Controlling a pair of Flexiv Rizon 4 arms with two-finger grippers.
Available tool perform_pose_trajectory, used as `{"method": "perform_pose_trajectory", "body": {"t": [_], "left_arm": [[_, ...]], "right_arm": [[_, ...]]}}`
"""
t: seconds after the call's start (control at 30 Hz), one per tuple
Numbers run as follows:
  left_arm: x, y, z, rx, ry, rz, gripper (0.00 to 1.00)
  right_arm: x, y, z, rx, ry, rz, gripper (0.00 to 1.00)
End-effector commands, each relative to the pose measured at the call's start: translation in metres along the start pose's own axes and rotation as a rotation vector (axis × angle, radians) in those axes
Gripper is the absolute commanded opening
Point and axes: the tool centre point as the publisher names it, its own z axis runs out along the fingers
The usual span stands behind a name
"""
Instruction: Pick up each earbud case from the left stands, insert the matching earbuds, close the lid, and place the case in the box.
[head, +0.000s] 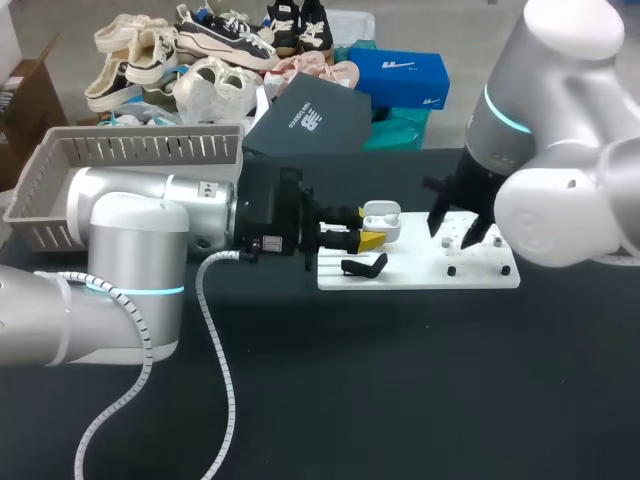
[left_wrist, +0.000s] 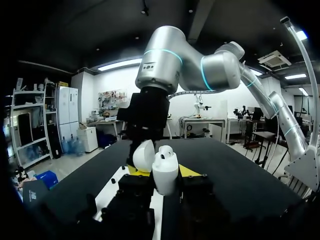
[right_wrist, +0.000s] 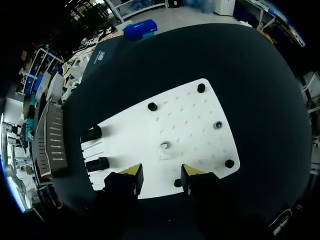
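Two arms work over a white perforated board (head: 480, 272).

Head view: left gripper (head: 372, 236) holds a white open-lidded earbud case (head: 382, 218) over the board's left end. Right gripper (head: 460, 222) hangs above the board's middle. A grey slatted plastic basket (head: 130, 150) sits far left.

Left wrist view: fingers clamp the case from both sides, lid up.

Right wrist view: fingers (right_wrist: 131, 174) apart, nothing between them. A small white earbud (right_wrist: 164, 148) lies on the board just ahead.

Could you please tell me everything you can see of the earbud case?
The earbud case is small, white and glossy, like smooth plastic. It stands upright between the fingers of the left claw, which press it from both sides. Its lid is swung open, and something white sits in its top. It is at one end of the white board.
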Motion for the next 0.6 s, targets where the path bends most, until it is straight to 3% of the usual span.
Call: {"method": "perform_pose_trajectory", "body": {"t": [0.03, 0.6], "left_arm": [[0.0001, -0.0020, 0.0002, -0.007, -0.001, 0.001, 0.00], [0.0001, -0.0020, 0.0002, -0.007, -0.001, 0.001, 0.00]], "right_arm": [[-0.0021, 0.0013, 0.0055, 0.011, -0.013, 0.021, 0.42], [-0.0058, 0.0022, 0.0129, 0.025, -0.007, 0.045, 0.42]]}}
